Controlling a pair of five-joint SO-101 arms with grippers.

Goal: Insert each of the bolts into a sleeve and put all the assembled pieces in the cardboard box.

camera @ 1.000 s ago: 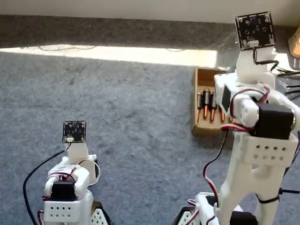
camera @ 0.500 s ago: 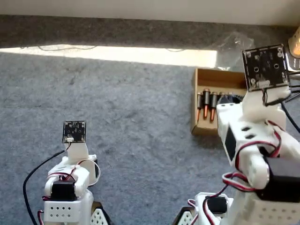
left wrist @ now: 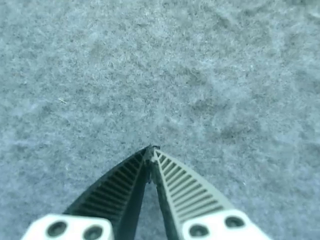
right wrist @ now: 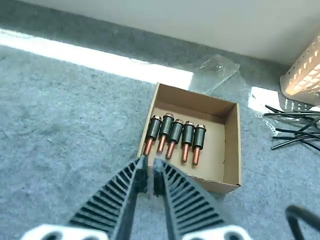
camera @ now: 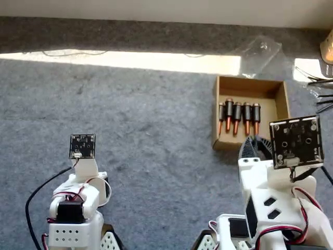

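**Fig. Closing phase, boxing of assembled pcs.** We show the cardboard box (camera: 215,117) on the grey carpet (camera: 145,135). Five assembled pieces (camera: 238,117) lie side by side in its left half, w/ the dark sleeves (right wrist: 176,131) at the far end and the copper ends of the bolts (right wrist: 171,150) toward the arms. The right gripper (right wrist: 150,169) hangs over the carpet just on the arms' side of the box's front wall, aimed at the row. Its fingers are drawn almost together w/ nothing between them. The left gripper (left wrist: 151,150) sits low over the carpet, well apart from the box, fingertips meeting, empty.

**Step in hand (our judgement).** The right arm needs to get clear of the box, the task being at or near its end. To do this well:
- Keep the fingers closed so no ribbed pad catches a wall.
- Rise before pulling back. The front wall is light cardboard, and a nudge would prob. slide the box or roll the pcs.
- Go slow, w/ no sideways sweep toward the clear plastic bag (camera: 260,49) or the black cables (right wrist: 295,114) near the box.
- Check the row from the right wrist view before parking.

**Print.** We read none.
- The box walls are plain brown inside & out.
- The pcs carry no mark we can resolve.
- The square boards (camera: 294,141) atop the wrists show components only, any lettering too small to tell.
- We make out no label on the bag or the white basket (right wrist: 306,70).
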